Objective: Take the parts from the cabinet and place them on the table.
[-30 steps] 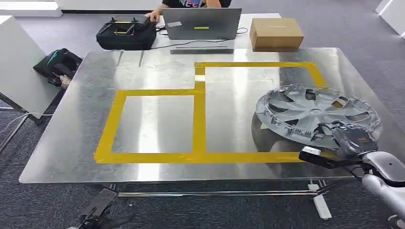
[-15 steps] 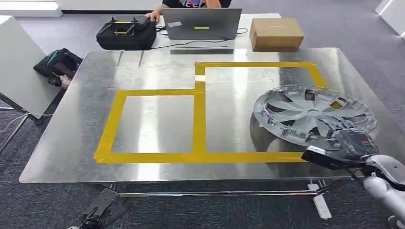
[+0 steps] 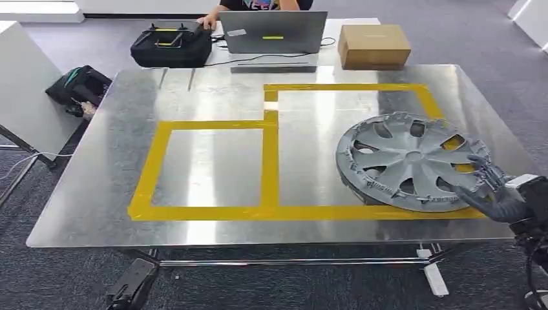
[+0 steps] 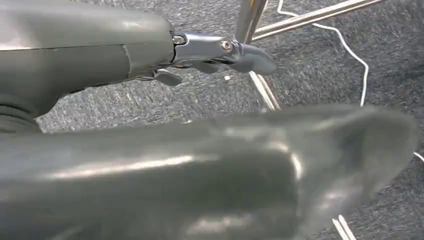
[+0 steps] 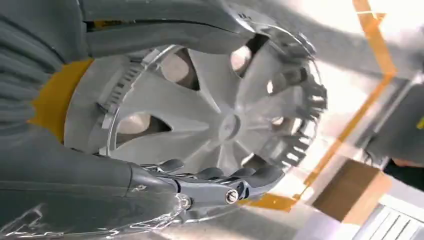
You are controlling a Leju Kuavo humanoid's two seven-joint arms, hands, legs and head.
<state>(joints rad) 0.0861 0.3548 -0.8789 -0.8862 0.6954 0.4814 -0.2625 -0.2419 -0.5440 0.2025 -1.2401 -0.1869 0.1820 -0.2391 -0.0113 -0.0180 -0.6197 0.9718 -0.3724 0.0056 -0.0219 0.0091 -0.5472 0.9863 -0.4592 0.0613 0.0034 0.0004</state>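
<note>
A grey hubcap lies flat on the steel table, at the right inside the yellow tape frame and over its right edge. My right hand is at the hubcap's near right rim, fingers spread and touching the edge, not clasping it. In the right wrist view the hubcap sits between the thumb and the fingers, which stand apart. My left hand hangs over the carpet with its fingers stretched out and nothing in it.
Beyond the table's far edge are a laptop, a black case and a cardboard box, with a person behind the laptop. A white panel and a dark bag stand on the left.
The hubcap has come down from a tilt to lie flat on the table. My right hand is still at its rim.
</note>
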